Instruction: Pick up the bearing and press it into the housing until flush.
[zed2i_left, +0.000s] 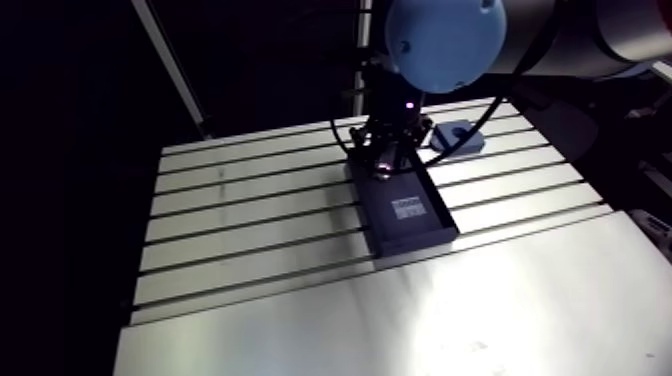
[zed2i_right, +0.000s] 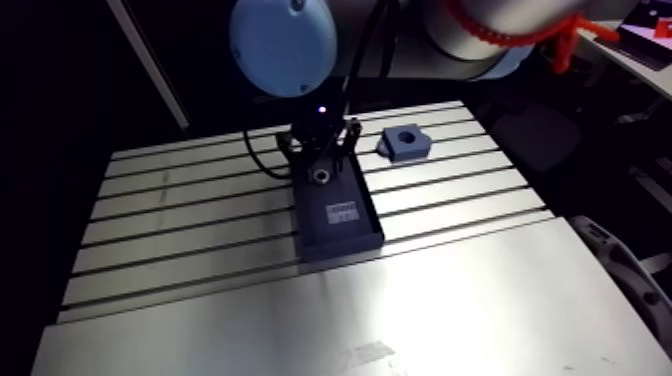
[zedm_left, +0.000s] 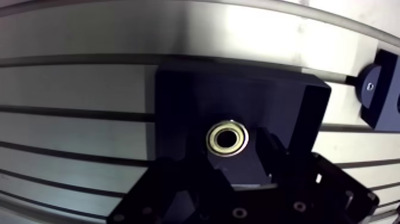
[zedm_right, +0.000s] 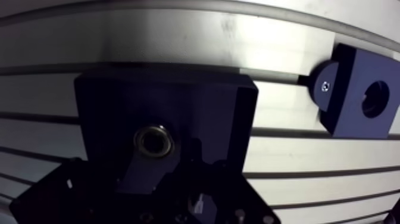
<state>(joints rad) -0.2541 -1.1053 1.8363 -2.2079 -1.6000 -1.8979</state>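
This looks like a robotics lab or workshop. The table (zed2i_right: 200, 300) is a slotted aluminium plate, the kind made for bolting fixtures down. An industrial robot arm (zed2i_right: 480, 30) with a light-blue joint cap (zed2i_right: 283, 45) reaches over it. On the table sit a dark parts tray (zed2i_right: 340, 238) holding a metal bearing (zedm_left: 227, 137), and a blue block (zed2i_right: 405, 143) with a round bore.

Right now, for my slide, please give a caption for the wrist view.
Bearing lying in the dark tray, blue housing beside it on the slotted table.
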